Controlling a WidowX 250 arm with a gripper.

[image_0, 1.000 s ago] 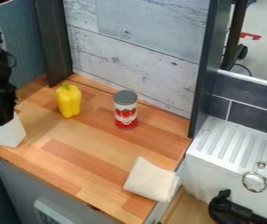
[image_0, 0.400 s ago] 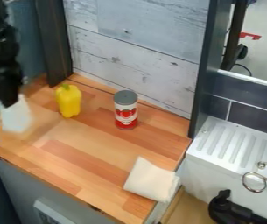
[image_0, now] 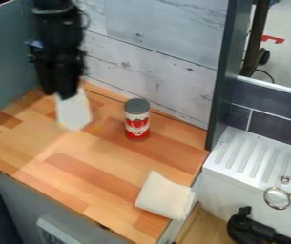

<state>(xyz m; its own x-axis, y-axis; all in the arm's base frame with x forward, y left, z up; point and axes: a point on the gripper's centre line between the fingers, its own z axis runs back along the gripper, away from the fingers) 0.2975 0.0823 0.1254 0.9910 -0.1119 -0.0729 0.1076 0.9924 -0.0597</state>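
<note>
Fingers (image_0: 65, 89) grip white object (image_0: 75, 112) | can (image_0: 137, 135) nearby | label (image_0: 137, 123): red tomato picture

- Can (image_0: 137, 120), upright on the wooden counter (image_0: 112, 159)
- Folded cloth (image_0: 163, 196) at the counter's right edge
- Plank wall (image_0: 163, 43) behind
- White ridged drainboard (image_0: 254, 159), to the right
- Metal rings (image_0: 268, 201) on its near side
- Dark tiles (image_0: 272, 126) above it

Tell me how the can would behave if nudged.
The can looks rigid, so it probably won't squash. Upright and taller than wide, it may tip if pushed high; its round side suggests it could then roll.
</note>
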